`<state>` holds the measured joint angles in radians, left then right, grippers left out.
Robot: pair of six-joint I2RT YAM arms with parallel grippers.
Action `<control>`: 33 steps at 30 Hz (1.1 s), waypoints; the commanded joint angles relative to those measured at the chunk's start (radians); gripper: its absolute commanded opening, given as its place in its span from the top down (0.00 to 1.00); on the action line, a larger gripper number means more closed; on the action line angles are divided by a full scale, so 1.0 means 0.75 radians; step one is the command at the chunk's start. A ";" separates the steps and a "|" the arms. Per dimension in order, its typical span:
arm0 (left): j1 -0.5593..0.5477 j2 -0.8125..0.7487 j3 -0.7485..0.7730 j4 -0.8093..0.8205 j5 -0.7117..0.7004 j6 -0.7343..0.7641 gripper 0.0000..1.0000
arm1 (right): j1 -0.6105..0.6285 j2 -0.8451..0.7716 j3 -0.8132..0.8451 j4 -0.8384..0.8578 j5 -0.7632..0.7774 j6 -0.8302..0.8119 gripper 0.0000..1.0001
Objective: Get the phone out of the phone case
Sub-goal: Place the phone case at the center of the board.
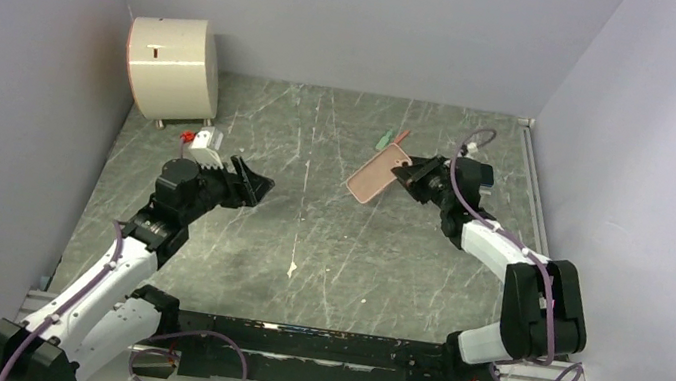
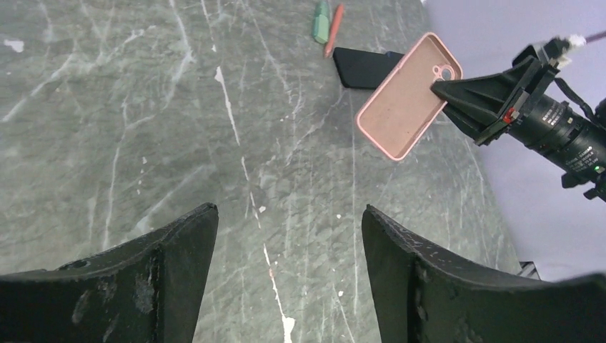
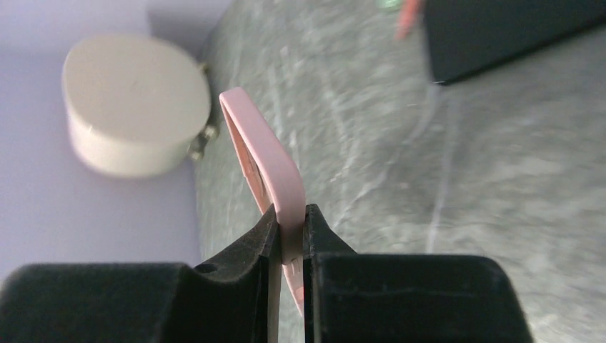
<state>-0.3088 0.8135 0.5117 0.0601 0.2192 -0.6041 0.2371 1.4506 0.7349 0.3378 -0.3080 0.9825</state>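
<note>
From my station the job looks essentially done: the phone case [image 2: 404, 96], pink and soft-looking, hangs empty in the air toward the far right of the table [image 1: 304, 256]. I can see its bare inner face and the open camera cut-out in the left wrist view. The phone [image 2: 364, 66], a plain black slab, lies flat on the table just behind and below the case, apart from it. My right gripper [image 3: 289, 221] is clamped on the case; its two fingers pinch one thin wall at the camera end, so the case sticks out tilted toward the left. My left gripper [image 1: 249, 182] hovers over the left-middle of the table with its jaws spread wide and nothing between them, well away from both case and phone. I judge that what remains is only tidying: setting the case down clear of the phone and releasing it. For writing, I can read nothing. The phone shows no logo from these angles, the case is unmarked, and the pale drum-shaped appliance [image 1: 173, 68] in the far left corner shows only a small dark mark on its front, no legible text. A green pen [image 2: 321, 20] and a red pen [image 2: 334, 28] lie just beyond the phone, also without readable print.
</note>
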 commanded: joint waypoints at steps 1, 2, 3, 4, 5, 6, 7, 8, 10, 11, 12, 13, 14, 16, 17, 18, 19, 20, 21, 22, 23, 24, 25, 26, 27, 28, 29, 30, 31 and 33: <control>0.003 -0.024 0.050 -0.031 -0.079 0.005 0.20 | -0.066 -0.045 -0.067 -0.025 0.262 0.204 1.00; 0.003 -0.029 0.047 -0.036 -0.091 0.000 0.18 | -0.082 -0.042 -0.080 -0.024 0.285 0.227 1.00; 0.003 -0.037 0.045 -0.039 -0.103 -0.001 0.17 | -0.104 -0.037 -0.092 -0.028 0.302 0.245 1.00; 0.003 -0.045 0.042 -0.041 -0.115 -0.003 0.16 | -0.122 -0.033 -0.105 -0.034 0.320 0.279 1.00; 0.003 -0.053 0.041 -0.046 -0.125 -0.003 0.15 | -0.142 -0.028 -0.122 -0.022 0.328 0.305 1.00; 0.003 -0.060 0.039 -0.050 -0.135 -0.005 0.15 | -0.159 -0.022 -0.141 0.001 0.331 0.323 1.00; 0.003 -0.066 0.037 -0.055 -0.143 -0.006 0.14 | -0.171 -0.016 -0.158 0.014 0.347 0.344 1.00; 0.003 -0.071 0.036 -0.059 -0.152 -0.008 0.13 | -0.179 -0.008 -0.167 0.018 0.365 0.367 1.00; 0.003 -0.074 0.036 -0.066 -0.166 -0.009 0.13 | -0.194 0.009 -0.175 0.036 0.400 0.389 1.00; 0.003 -0.074 0.038 -0.071 -0.176 -0.010 0.12 | -0.195 0.021 -0.171 0.029 0.407 0.397 1.00; 0.003 -0.075 0.039 -0.075 -0.183 -0.011 0.12 | -0.197 0.036 -0.163 0.018 0.445 0.410 1.00; 0.003 -0.076 0.038 -0.078 -0.191 -0.011 0.12 | -0.198 0.052 -0.159 0.013 0.465 0.430 1.00; 0.003 -0.076 0.039 -0.078 -0.199 -0.013 0.12 | -0.200 0.067 -0.160 0.019 0.480 0.452 1.00; 0.003 -0.083 0.040 -0.078 -0.215 -0.015 0.11 | -0.205 0.101 -0.170 0.053 0.496 0.505 1.00; 0.004 -0.086 0.038 -0.078 -0.225 -0.018 0.10 | -0.207 0.131 -0.172 0.075 0.495 0.529 1.00; 0.003 -0.091 0.038 -0.104 -0.237 -0.020 0.09 | -0.208 0.151 -0.170 0.086 0.496 0.554 1.00; 0.003 -0.098 0.037 -0.116 -0.249 -0.021 0.08 | -0.209 0.169 -0.170 0.099 0.497 0.574 1.00; 0.003 -0.107 0.036 -0.123 -0.263 -0.024 0.07 | -0.208 0.189 -0.170 0.110 0.501 0.591 1.00; 0.003 -0.114 0.034 -0.127 -0.274 -0.024 0.06 | -0.210 0.204 -0.168 0.115 0.509 0.607 1.00; 0.003 -0.120 0.034 -0.133 -0.286 -0.027 0.06 | -0.211 0.216 -0.168 0.120 0.514 0.625 1.00; 0.003 -0.126 0.032 -0.139 -0.290 -0.028 0.06 | -0.211 0.229 -0.169 0.130 0.516 0.639 1.00; 0.003 -0.133 0.030 -0.144 -0.290 -0.029 0.06 | -0.211 0.243 -0.168 0.140 0.509 0.650 1.00; 0.003 -0.140 0.027 -0.144 -0.290 -0.031 0.06 | -0.211 0.256 -0.164 0.141 0.490 0.664 1.00; 0.003 -0.142 0.024 -0.140 -0.290 -0.032 0.06 | -0.212 0.268 -0.161 0.136 0.482 0.676 1.00; 0.003 -0.143 0.022 -0.136 -0.290 -0.032 0.06 | -0.211 0.274 -0.163 0.130 0.469 0.688 1.00; 0.003 -0.142 0.022 -0.134 -0.290 -0.033 0.06 | -0.212 0.278 -0.169 0.129 0.465 0.700 0.99; 0.003 -0.136 0.022 -0.135 -0.290 -0.033 0.06 | -0.212 0.277 -0.178 0.132 0.461 0.706 0.96; 0.003 -0.134 0.025 -0.135 -0.290 -0.032 0.06 | -0.212 0.273 -0.192 0.130 0.458 0.711 0.92; 0.003 -0.130 0.026 -0.135 -0.290 -0.031 0.06 | -0.210 0.266 -0.202 0.126 0.457 0.711 0.89; 0.003 -0.126 0.027 -0.134 -0.290 -0.031 0.06 | -0.211 0.243 -0.230 0.124 0.462 0.707 0.78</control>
<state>-0.3088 0.7177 0.5117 -0.0502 0.0193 -0.6212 0.0837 1.6581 0.5938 0.3843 0.0395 1.4776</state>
